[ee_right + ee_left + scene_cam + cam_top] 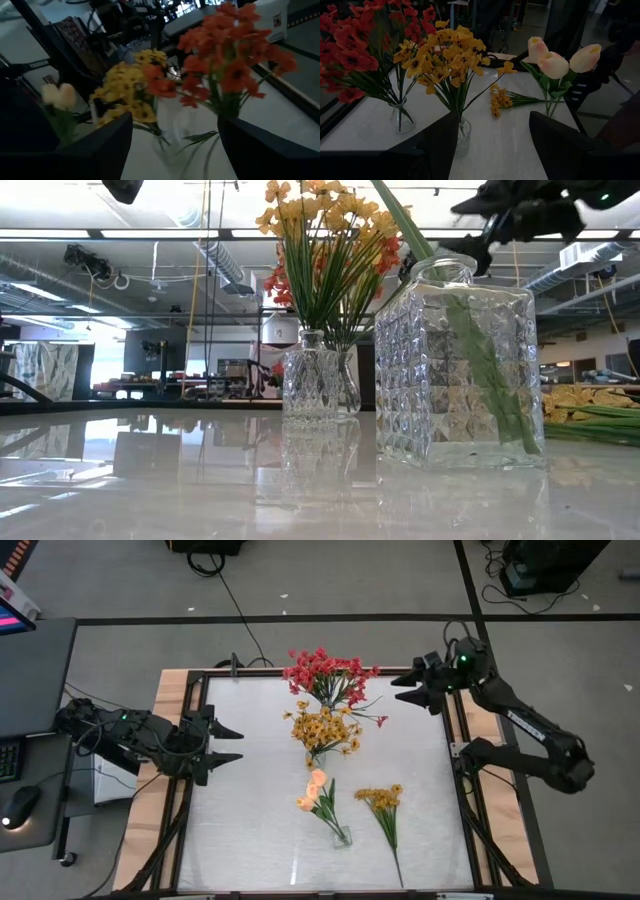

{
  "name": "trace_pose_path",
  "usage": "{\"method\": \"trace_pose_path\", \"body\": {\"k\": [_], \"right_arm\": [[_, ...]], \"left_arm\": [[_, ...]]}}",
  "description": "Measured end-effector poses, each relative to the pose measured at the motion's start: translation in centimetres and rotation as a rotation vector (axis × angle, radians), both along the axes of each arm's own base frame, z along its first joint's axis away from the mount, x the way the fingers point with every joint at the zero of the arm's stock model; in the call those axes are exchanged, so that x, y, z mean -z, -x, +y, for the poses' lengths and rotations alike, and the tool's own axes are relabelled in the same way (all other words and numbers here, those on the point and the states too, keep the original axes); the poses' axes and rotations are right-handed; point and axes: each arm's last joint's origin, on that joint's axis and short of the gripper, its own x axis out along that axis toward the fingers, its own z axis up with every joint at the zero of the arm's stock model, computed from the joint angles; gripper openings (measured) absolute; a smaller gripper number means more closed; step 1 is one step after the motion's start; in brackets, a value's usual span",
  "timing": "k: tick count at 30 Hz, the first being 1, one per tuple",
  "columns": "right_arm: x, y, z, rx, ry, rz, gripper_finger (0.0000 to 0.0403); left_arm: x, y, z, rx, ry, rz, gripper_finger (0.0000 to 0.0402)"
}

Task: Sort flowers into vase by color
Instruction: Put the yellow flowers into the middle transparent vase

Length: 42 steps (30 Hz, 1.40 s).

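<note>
Three clear glass vases stand along the table's middle. The far one holds red flowers (325, 673), the middle one yellow-orange flowers (322, 728), and the near vase (460, 365) holds pale peach tulips (316, 790). One yellow-orange sprig (384, 808) lies flat on the table to the right of the tulip vase. My left gripper (226, 743) hovers open at the table's left side, pointing toward the vases. My right gripper (404, 683) hovers open at the far right, next to the red flowers, with nothing between its fingers (260, 150).
A wooden frame (170, 740) borders the white table top. Bare table lies at the near left and between each gripper and the vases. A desk with a mouse (20, 805) stands off the table's left side.
</note>
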Motion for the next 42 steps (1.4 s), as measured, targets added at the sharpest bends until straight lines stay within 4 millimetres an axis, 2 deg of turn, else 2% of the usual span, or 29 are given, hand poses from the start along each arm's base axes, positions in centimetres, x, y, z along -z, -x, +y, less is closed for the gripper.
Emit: {"method": "trace_pose_path", "body": {"k": [7, 15, 30, 42], "right_arm": [[-1.5, 1.3, 2.9, -0.023, -0.048, -0.025, 0.03], [-2.1, 1.7, 5.6, -0.098, -0.146, -0.018, 0.03], [-1.5, -0.3, 10.4, -0.215, -0.167, 0.083, 0.03], [0.4, -0.1, 13.1, -0.211, -0.142, 0.304, 0.03]], "left_arm": [[0.0, 0.0, 0.0, 0.0, 0.0, 0.0, 0.0249], [0.0, 0.0, 0.0, 0.0, 0.0, 0.0, 0.0249], [0.0, 0.0, 0.0, 0.0, 0.0, 0.0, 0.0249], [0.0, 0.0, 0.0, 0.0, 0.0, 0.0, 0.0249]]}}
